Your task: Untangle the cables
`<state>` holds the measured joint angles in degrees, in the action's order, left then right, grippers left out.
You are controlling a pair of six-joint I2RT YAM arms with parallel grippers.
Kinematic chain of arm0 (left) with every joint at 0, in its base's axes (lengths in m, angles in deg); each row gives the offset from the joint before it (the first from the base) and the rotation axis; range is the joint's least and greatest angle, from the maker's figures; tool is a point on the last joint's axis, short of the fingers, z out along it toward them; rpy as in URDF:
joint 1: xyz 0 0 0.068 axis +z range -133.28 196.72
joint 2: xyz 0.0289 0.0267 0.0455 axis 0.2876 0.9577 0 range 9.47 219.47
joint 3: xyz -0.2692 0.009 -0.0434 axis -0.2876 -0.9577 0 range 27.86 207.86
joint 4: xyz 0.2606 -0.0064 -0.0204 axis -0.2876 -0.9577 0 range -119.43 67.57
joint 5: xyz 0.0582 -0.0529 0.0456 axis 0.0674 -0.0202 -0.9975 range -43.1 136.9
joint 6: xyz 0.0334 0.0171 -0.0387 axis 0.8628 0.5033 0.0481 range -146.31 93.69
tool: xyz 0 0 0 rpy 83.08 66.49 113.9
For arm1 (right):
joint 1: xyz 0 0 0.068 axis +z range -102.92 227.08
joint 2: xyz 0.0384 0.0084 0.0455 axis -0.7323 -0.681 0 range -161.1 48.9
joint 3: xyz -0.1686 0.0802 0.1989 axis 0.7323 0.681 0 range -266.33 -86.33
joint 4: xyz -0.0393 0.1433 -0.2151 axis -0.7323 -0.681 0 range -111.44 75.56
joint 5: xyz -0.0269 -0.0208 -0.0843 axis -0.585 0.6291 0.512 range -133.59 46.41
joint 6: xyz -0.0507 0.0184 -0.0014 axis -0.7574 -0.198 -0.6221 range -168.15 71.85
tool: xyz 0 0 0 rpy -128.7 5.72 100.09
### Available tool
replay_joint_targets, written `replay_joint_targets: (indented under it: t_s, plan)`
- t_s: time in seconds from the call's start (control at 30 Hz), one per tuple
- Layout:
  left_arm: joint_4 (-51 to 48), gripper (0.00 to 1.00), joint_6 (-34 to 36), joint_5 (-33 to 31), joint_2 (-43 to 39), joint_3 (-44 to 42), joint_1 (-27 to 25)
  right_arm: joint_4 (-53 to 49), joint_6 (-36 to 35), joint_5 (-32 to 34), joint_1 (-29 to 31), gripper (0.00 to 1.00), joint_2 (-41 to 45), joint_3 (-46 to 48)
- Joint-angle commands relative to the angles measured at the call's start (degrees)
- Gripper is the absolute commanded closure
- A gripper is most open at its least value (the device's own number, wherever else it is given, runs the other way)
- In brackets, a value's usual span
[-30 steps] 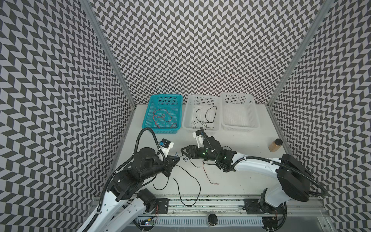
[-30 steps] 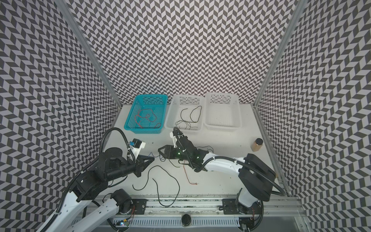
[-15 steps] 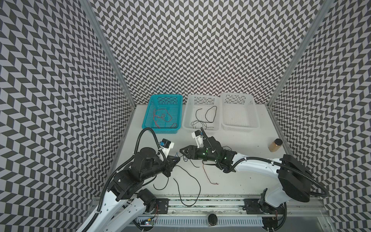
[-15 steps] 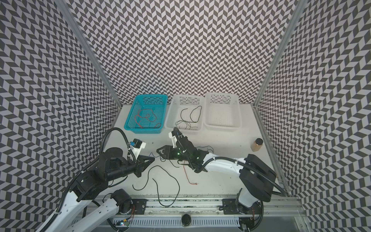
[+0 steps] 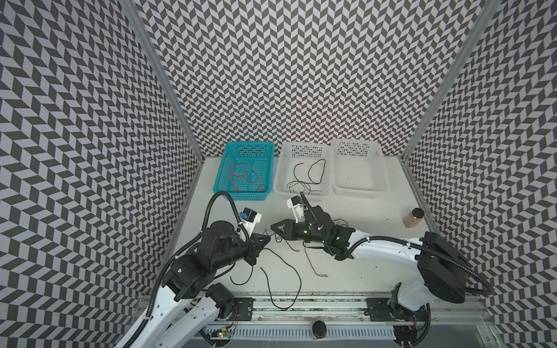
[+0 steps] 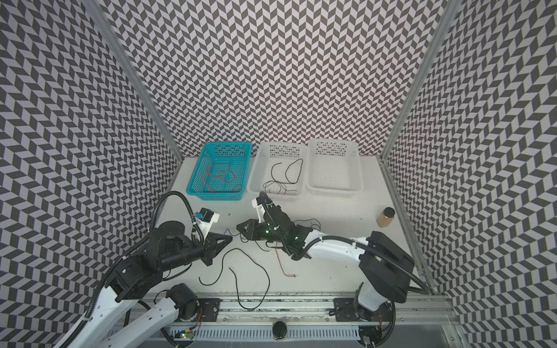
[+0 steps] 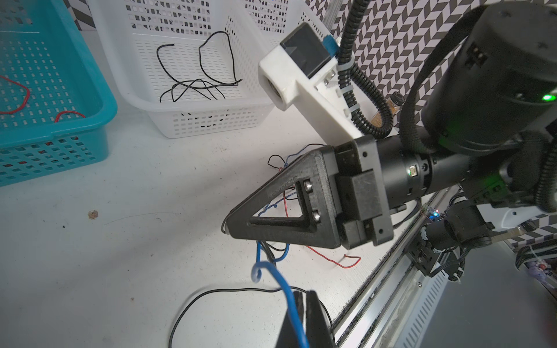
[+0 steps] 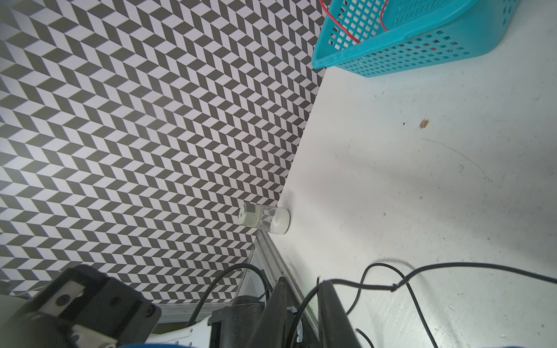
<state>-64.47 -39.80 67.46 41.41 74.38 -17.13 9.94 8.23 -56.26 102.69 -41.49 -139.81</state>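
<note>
So the setup was a scuffed white tabletop [image 5: 361, 223], boxed in on 3 sides by black-and-white chevron walls [image 5: 301, 75], with a metal rail [image 5: 316, 302] along the front edge. 3 baskets sat in a row at the back: 1 teal basket [image 5: 241, 195], then a middle white basket [image 5: 278, 171] and a right white basket [image 5: 358, 192]; 1 brown jar [image 5: 413, 217] stood near the right wall.

The cables were all over the place. Red cables [image 5: 245, 177] were curled up in the teal basket and black cables [image 5: 313, 168] looped in the middle white one; I couldn't count either lot for sure. On the table, 1 blue cable [image 7: 289, 301] ran side to side between the 2 gripper tips; 1 loose red cable [image 5: 310, 262] ran back to front, free end aimed at the rail; at least 2 loose black cables [image 5: 300, 278] curved toward the rail too.

The left gripper [image 5: 265, 240] was pinched tight on the blue cable. The right gripper [image 8: 304, 281] had a narrow gap between its fingers, and a thin black cable [image 8: 393, 286] ran through that gap, not visibly pinched.
</note>
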Motion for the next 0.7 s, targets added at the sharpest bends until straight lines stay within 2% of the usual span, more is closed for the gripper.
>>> replay_joint_targets:
  t_s: [0.0,0.27,0.4,0.53,0.67]
  plan:
    - [0.03,1.00,1.02,-0.17,-0.30,0.39,-0.34,2.54,-0.21,-0.19,0.25,0.85,-0.24,-0.41]
    - [0.03,1.00,1.02,-0.21,-0.22,0.37,-0.34,0.78,-1.52,2.18,-0.05,1.00,2.58,1.16]
    - [-0.06,1.00,1.02,-0.43,-0.22,0.37,-0.34,-1.65,-2.62,4.57,-1.33,1.00,6.32,3.05]
    - [-0.52,1.00,0.78,-1.69,0.67,0.58,-0.43,-4.28,-3.61,6.20,-4.74,1.00,13.74,6.04]
    - [-1.67,1.00,0.27,-3.94,3.21,1.18,-0.43,-15.56,-8.62,11.06,-7.15,1.00,24.78,6.05]
